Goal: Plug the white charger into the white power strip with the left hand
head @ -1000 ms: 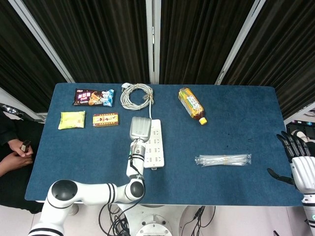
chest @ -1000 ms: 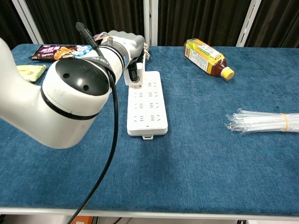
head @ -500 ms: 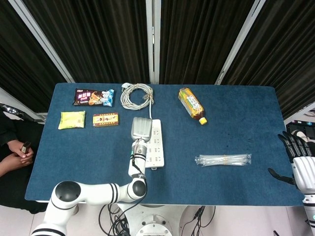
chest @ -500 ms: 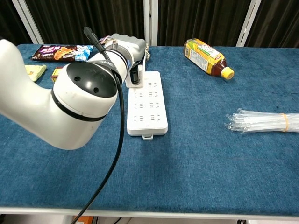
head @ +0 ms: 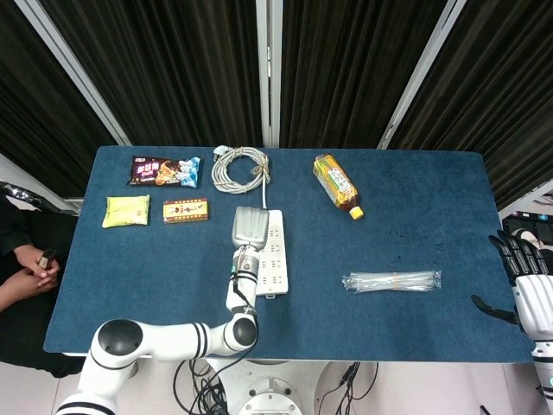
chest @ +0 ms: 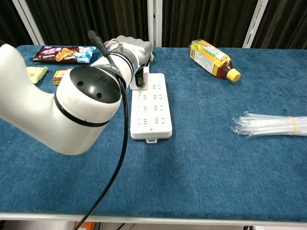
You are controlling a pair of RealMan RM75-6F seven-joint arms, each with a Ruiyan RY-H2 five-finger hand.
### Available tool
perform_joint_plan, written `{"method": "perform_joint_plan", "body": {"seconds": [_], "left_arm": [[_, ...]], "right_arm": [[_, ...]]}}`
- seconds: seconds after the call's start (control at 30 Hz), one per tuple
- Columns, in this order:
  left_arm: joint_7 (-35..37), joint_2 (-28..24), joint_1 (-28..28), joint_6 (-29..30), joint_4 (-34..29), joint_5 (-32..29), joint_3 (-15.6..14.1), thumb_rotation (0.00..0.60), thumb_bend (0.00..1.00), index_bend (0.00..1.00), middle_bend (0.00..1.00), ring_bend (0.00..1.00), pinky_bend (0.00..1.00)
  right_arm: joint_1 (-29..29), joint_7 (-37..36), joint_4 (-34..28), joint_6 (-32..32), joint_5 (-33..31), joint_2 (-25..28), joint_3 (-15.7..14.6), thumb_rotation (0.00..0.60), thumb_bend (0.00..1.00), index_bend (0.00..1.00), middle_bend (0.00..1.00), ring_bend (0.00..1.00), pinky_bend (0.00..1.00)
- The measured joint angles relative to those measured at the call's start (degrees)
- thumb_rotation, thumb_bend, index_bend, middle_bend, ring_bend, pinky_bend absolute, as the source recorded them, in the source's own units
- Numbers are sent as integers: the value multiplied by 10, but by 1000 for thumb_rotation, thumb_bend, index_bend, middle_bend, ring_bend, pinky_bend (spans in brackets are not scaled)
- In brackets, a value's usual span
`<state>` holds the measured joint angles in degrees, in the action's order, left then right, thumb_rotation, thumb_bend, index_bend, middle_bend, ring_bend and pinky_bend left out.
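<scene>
The white power strip lies lengthwise at the table's middle, also seen in the chest view. My left hand hangs over the strip's far left corner, its back showing grey in the chest view. Its fingers are curled down around the white charger, which sits against the strip's far sockets and is mostly hidden by the hand. Whether the prongs are in a socket cannot be seen. My right hand rests off the table's right edge, fingers spread, holding nothing.
A coiled white cable lies beyond the strip. A tea bottle lies at the back right, a pack of clear straws at the right. Snack packets sit at the back left. My left forearm fills the near left.
My left hand has shifted slightly right and lower onto the strip's far end, so less of the charger shows beneath it. The right hand has not moved.
</scene>
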<state>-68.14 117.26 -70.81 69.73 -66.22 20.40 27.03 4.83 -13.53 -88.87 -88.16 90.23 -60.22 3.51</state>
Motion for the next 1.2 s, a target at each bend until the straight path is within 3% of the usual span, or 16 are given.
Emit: {"method": "perform_joint_plan", "body": {"seconds": [0.2, 0.37, 0.63, 0.83, 0.9, 1.0, 1.1, 1.2], "left_arm": [[-1, -10, 6, 2, -22, 3, -1, 600, 273, 230, 451, 451, 584], [-1, -18, 10, 2, -39, 2, -2, 600, 262, 170, 344, 372, 565], [-1, -28, 16, 2, -58, -1, -6, 600, 260, 148, 295, 320, 494], [13, -54, 28, 7, -108, 9, -6, 600, 260, 143, 280, 301, 424], [34, -72, 40, 5, -139, 21, -4, 600, 260, 187, 293, 301, 414], [94, -95, 62, -11, -173, 39, 6, 600, 291, 344, 390, 365, 438], [190, -112, 89, -39, -192, 60, 24, 600, 360, 527, 534, 504, 575], [315, -122, 118, -73, -201, 84, 45, 600, 387, 645, 673, 651, 739]], "right_arm": [[1, 1, -1, 0, 2, 0, 0, 600, 66, 0, 40, 0, 0], [-1, 3, -4, -3, 3, 0, 0, 600, 66, 0, 40, 0, 0], [-2, 4, -7, -6, 6, 0, -1, 600, 66, 0, 40, 0, 0], [-2, 4, -7, -8, 8, 1, -1, 600, 66, 0, 40, 0, 0], [-2, 3, -6, -8, 8, 1, -1, 600, 66, 0, 40, 0, 0], [-2, 1, -5, -7, 9, 0, -1, 600, 66, 0, 40, 0, 0], [-2, 2, -5, -8, 9, 0, -1, 600, 66, 0, 40, 0, 0], [-3, 4, -6, -11, 10, 2, -1, 600, 66, 0, 40, 0, 0]]}}
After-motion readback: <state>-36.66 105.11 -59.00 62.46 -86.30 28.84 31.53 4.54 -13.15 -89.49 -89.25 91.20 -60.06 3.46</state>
